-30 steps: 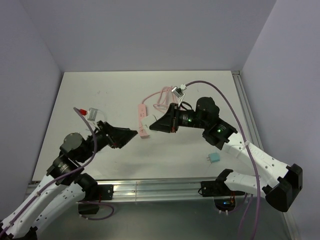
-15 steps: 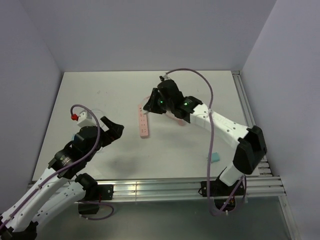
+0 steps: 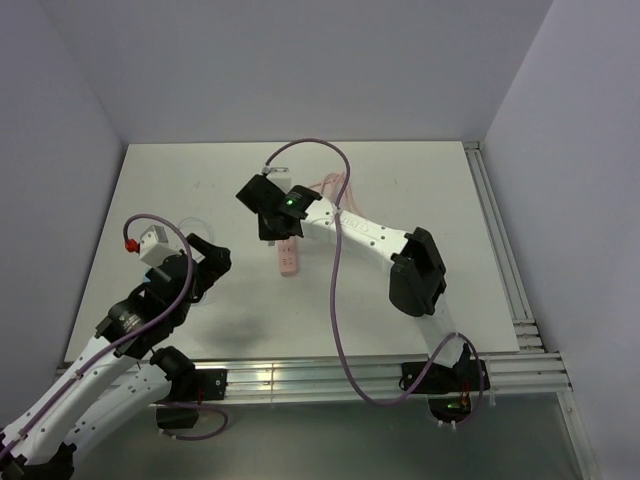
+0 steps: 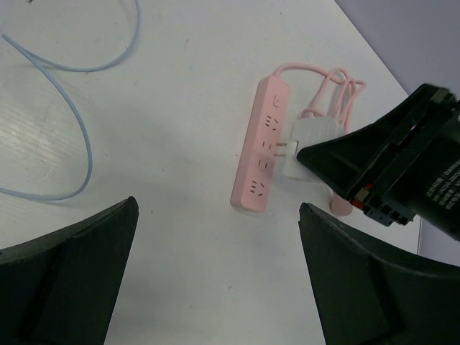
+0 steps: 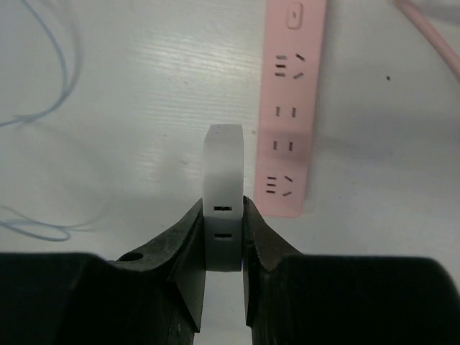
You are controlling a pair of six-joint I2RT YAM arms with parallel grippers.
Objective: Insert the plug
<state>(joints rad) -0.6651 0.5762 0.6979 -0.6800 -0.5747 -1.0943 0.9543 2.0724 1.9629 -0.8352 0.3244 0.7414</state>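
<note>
The teal plug does not show in any view. The pink power strip (image 3: 288, 258) lies on the white table; it also shows in the left wrist view (image 4: 262, 154) and the right wrist view (image 5: 291, 108). My right gripper (image 3: 272, 225) hovers at the strip's far end and is shut (image 5: 223, 205) on a white adapter block (image 5: 224, 165). In the left wrist view the block (image 4: 309, 136) has two metal prongs pointing at the strip's side. My left gripper (image 3: 210, 262) is open and empty (image 4: 215, 287), left of the strip.
A thin pale blue wire (image 4: 79, 122) curls on the table left of the strip, also in the right wrist view (image 5: 65, 57). The strip's pink cord (image 3: 325, 190) is coiled behind it. The right arm's elbow (image 3: 415, 270) stretches across the middle.
The right arm has swung left from the table's centre to the strip's far end. The left gripper has drawn back to the left, away from the strip.
</note>
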